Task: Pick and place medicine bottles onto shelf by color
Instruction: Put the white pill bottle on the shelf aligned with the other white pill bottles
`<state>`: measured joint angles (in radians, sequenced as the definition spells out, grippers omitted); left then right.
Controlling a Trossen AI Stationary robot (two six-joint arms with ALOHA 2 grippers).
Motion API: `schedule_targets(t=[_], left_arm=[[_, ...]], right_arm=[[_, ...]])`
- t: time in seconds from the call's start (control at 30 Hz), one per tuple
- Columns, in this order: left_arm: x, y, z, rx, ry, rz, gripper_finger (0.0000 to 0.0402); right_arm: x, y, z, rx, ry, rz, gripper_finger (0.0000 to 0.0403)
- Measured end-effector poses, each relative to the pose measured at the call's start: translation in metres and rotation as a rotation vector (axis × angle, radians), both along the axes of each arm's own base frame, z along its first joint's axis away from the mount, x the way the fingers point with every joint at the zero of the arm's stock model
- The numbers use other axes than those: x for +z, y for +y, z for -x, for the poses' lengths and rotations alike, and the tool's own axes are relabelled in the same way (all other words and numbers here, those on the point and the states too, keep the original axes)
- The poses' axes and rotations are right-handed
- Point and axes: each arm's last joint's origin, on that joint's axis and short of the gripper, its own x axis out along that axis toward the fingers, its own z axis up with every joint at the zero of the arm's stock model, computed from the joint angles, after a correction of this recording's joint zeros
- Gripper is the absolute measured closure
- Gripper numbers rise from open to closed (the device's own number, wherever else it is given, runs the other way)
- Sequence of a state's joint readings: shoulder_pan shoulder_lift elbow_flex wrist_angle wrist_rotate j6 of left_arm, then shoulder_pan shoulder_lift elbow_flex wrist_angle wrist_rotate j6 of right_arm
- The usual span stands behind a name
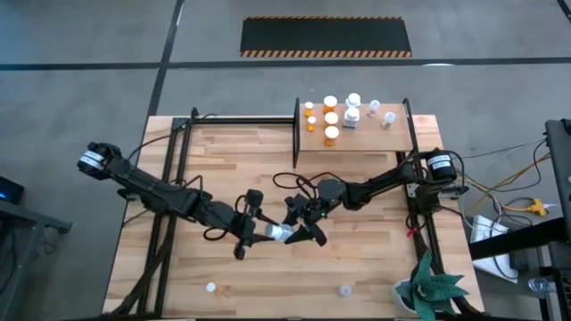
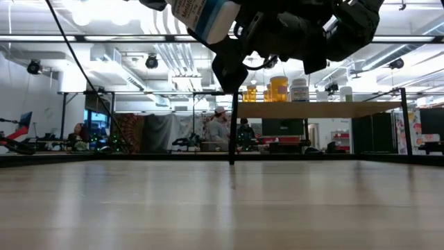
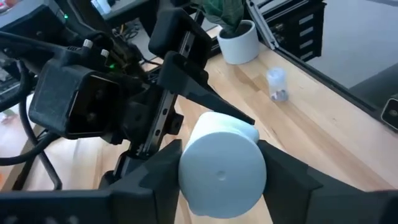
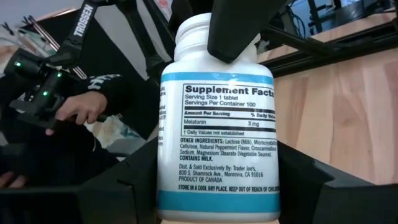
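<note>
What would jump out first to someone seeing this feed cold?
The white bottle held in mid-air over the table's middle, with the left gripper closed on it and the right gripper still part open around its other end, as in a handover. Next, the shelf at the far edge, orange bottles grouped left of the white ones.

From overhead, I couldn't read the label on the white bottle (image 1: 280,234) between the two grippers; it was too small. The low view cut its top off at the upper edge. On the shelf (image 1: 357,143), the far bottles (image 1: 343,113) blurred together, so I couldn't count them. Two small bottles (image 1: 211,287) at the table's near edge were only specks.
</note>
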<state>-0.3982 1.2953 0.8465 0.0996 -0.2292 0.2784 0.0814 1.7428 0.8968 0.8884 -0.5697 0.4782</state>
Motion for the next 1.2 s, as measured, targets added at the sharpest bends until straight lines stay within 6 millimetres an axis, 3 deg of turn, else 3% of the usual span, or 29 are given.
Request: schedule_targets(t=[0.17, 0.43, 0.57, 0.7, 0.87, 0.97, 1.2], left_arm=[[0.001, 0.001, 0.001, -0.009, 0.008, 0.004, 0.0246], [0.018, 0.005, 0.008, -0.030, 0.053, 0.007, 0.0246], [0.027, 0.007, 0.010, -0.018, 0.092, 0.010, 0.0247], [0.029, 0.013, 0.010, 0.001, 0.179, 0.067, 0.0247], [0.016, 0.036, 0.002, 0.116, 0.314, 0.210, 0.0247], [0.001, 0.050, -0.008, 0.190, 0.396, 0.243, 0.0247], [-0.023, 0.082, -0.045, 0.297, 0.564, 0.317, 0.0247]], right_arm=[[0.002, 0.002, -0.001, 0.013, -0.008, 0.004, 0.0165], [0.011, 0.000, 0.004, 0.017, 0.007, 0.042, 0.0115], [0.029, -0.004, 0.017, 0.015, 0.052, 0.115, 0.0090], [0.054, -0.006, 0.044, 0.013, 0.158, 0.206, 0.0089], [0.070, -0.001, 0.088, -0.213, 0.338, 0.448, 0.0141], [0.070, 0.006, 0.110, -0.331, 0.343, 0.535, 0.0194], [0.037, 0.014, 0.143, -0.440, 0.238, 0.550, 0.0321]])
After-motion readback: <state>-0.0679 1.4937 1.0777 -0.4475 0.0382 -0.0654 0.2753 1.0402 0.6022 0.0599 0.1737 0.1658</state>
